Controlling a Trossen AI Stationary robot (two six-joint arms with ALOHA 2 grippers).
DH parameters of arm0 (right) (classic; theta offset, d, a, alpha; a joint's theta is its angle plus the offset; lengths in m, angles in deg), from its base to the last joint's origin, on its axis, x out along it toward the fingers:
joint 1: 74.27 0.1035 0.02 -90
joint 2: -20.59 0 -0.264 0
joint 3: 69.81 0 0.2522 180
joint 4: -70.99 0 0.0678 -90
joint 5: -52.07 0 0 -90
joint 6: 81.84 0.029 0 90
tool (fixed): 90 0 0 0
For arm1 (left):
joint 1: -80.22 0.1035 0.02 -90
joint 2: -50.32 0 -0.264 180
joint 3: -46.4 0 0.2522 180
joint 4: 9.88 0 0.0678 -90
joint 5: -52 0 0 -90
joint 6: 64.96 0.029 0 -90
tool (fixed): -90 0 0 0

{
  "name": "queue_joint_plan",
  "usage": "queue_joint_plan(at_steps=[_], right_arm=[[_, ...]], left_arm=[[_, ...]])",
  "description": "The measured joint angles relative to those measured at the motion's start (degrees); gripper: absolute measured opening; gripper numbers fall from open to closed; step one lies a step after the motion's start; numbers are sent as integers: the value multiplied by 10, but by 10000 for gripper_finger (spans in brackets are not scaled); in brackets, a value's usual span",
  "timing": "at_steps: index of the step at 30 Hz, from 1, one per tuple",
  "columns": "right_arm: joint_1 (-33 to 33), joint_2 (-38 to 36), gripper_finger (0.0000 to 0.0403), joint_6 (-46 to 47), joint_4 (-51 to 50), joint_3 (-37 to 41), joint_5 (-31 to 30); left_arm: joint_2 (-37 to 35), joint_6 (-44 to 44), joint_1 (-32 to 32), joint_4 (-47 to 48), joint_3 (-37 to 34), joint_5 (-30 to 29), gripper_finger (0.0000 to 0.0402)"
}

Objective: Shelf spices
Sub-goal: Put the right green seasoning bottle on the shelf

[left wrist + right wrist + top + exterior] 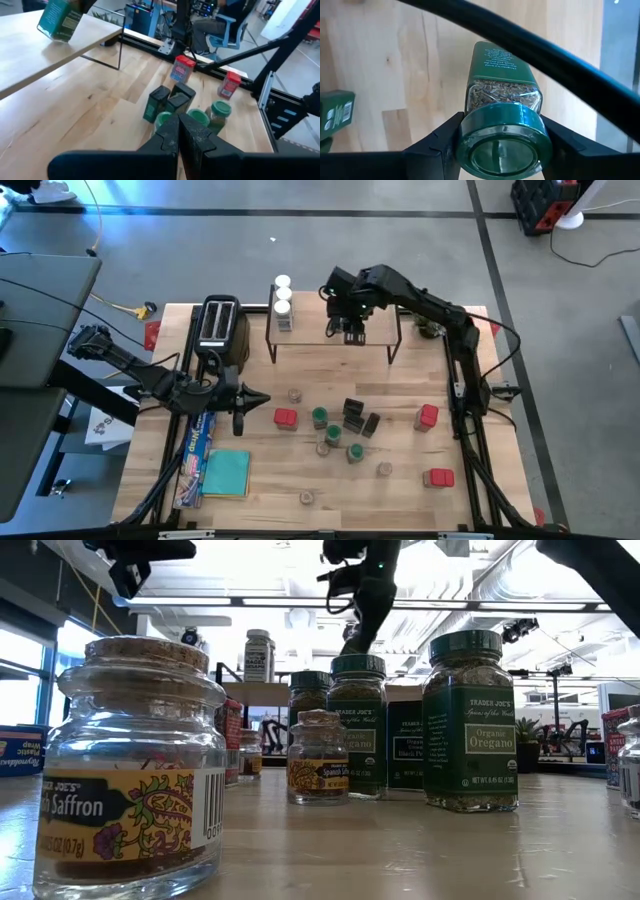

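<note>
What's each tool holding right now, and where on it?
Right tool: shut on a green-lidded jar, fingers clamped on opposite sides of its green lid, over the shelf. Left tool: shut, holding nothing.

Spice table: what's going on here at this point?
The right gripper holds a green-lidded jar over the wooden shelf, apparently about to set it down. White-lidded jars already stand at the shelf's left end. The left gripper is shut and empty, waiting over the table near the toaster. Most spices are still scattered on the table: red tins, black boxes, more green-lidded jars.
</note>
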Motion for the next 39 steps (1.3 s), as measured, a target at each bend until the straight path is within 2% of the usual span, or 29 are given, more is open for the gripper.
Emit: queue_joint_plan(at_steps=[9, 18, 27, 31, 37, 39], right_arm=[[0, 11, 206, -2, 35, -6, -1], [0, 11, 242, -6, 70, -6, -1], [0, 11, 245, -21, 114, -5, -5], [0, 11, 245, -17, 108, -5, -18], [0, 7, 245, 37, 54, -23, -82], [0, -3, 245, 60, 28, -27, -68]], left_arm=[[0, 0, 2, 1, 0, 6, 1], [0, 4, 2, 2, 0, 20, 1], [0, 10, 1, 3, 0, 25, 1], [0, 10, 1, 3, 0, 33, 1], [0, 10, 1, 3, 0, 35, 1], [0, 9, 1, 3, 0, 36, 1]])
